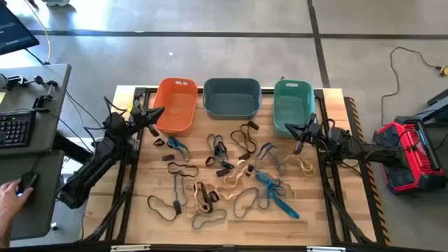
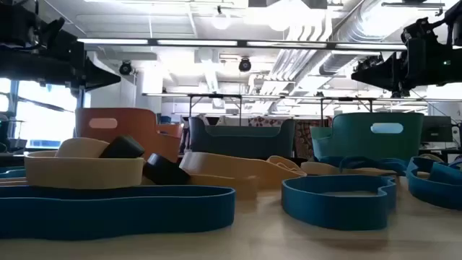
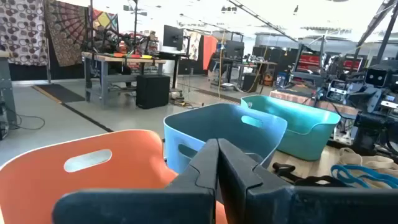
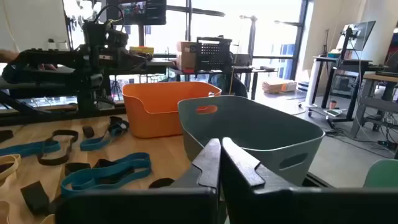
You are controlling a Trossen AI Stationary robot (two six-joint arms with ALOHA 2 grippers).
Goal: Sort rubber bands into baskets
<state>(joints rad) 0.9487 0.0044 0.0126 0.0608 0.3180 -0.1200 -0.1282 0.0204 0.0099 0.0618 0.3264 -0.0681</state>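
Rubber bands (image 1: 231, 175) lie scattered loose over the middle and near part of the wooden table (image 1: 329, 217), blue, black and tan loops mixed, some overlapping; none is between either gripper's fingers. Left gripper (image 1: 155, 114) hovers at the near-left corner of the orange basket (image 1: 176, 105), jaws pressed together and empty (wrist view shows the two fingers (image 3: 205, 171) meeting at the tips, orange rim just beyond). The nearest bands to it are a black one and a blue one on the table just beside and nearward of the gripper. Right gripper (image 1: 299, 138) hangs by the near edge of the teal basket (image 1: 292, 105), jaws likewise closed on nothing; tan bands lie on the table just nearward of it. Both grippers are raised clear of the tabletop in the low view, bands flat below them. Three baskets stand in a row along the far edge: orange on the left, slate blue-grey basket (image 1: 232, 96) in the middle, teal on the right, each close to its neighbour. From above, the interiors of all three show only bare plastic; no band seen inside any. A person's hand (image 1: 10, 192) rests on a mouse at a side desk to the left, apart from the table.
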